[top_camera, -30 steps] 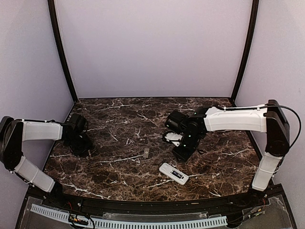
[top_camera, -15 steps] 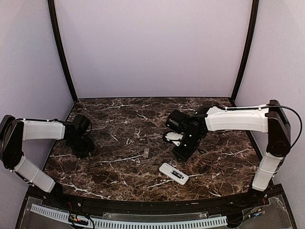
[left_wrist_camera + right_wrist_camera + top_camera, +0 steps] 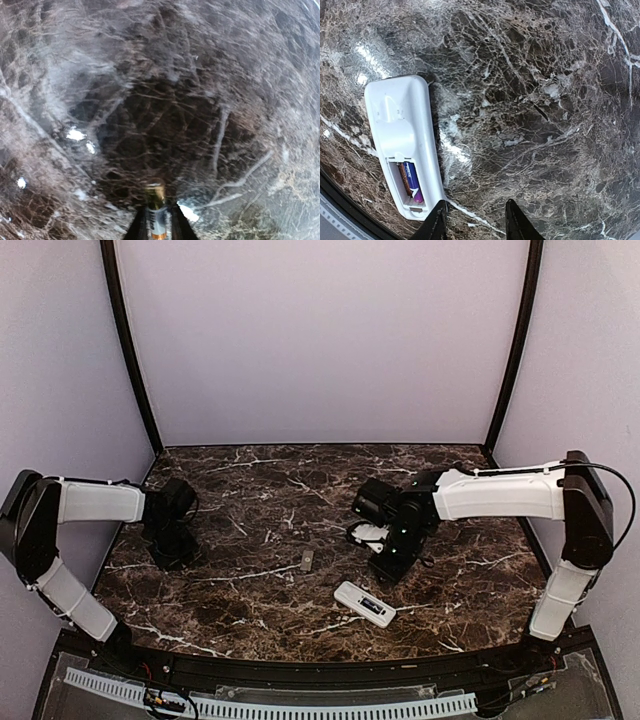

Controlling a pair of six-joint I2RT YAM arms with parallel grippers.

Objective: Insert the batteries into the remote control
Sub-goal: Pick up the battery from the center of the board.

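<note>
Near the right gripper (image 3: 475,220), partly open and empty, the remote control (image 3: 402,150) lies bay-up holding a seated battery (image 3: 409,180); the left gripper (image 3: 156,216) clamps the second battery (image 3: 156,200), judged light, rigid, slick: grip mid-barrel.

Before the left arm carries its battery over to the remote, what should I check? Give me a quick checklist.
1. Jaws of left gripper shut on held battery: ok.
2. Bay of remote control uncovered, facing up: ok.
3. Free slot in bay: cannot tell; a loaded battery already lies inside.
4. Jaws of right gripper open, empty, near remote control: ok.
5. Polarity of held battery versus bay: cannot tell.
</note>
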